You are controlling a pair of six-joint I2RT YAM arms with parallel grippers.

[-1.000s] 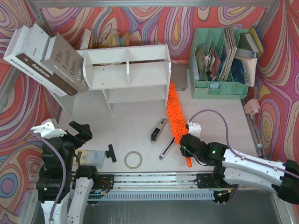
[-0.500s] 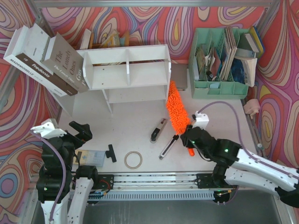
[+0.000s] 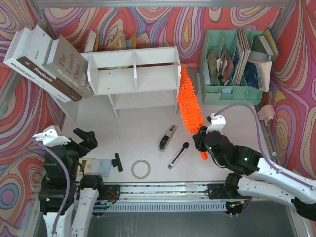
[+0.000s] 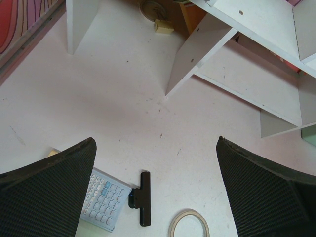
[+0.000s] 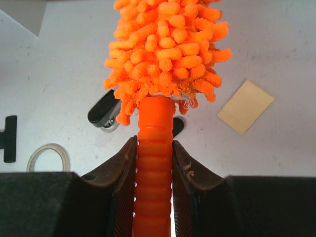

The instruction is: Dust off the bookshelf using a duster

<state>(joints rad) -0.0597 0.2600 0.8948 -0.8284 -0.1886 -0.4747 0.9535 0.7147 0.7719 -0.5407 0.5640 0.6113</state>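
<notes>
The white bookshelf (image 3: 136, 76) stands at the back middle of the table; its underside shows in the left wrist view (image 4: 256, 29). My right gripper (image 3: 201, 143) is shut on the ribbed handle of the orange duster (image 3: 188, 101), lifted off the table. The fluffy head points away from me, its tip beside the shelf's right end. In the right wrist view the handle (image 5: 154, 163) sits between both fingers (image 5: 123, 173), the fluffy head above. My left gripper (image 3: 85, 139) is open and empty at the near left, above a calculator (image 4: 101, 197).
A mint green file organiser (image 3: 234, 66) stands back right. Books (image 3: 49, 64) lean at the back left. On the table lie a stapler (image 3: 167, 138), a black pen (image 3: 177, 155), a tape ring (image 3: 141, 169), a black clip (image 3: 117, 161) and a tan card (image 5: 245, 106).
My right gripper has lifted the duster off the table and moved it away from me. Its head has swung up beside the shelf's right end. The left arm has not moved.
</notes>
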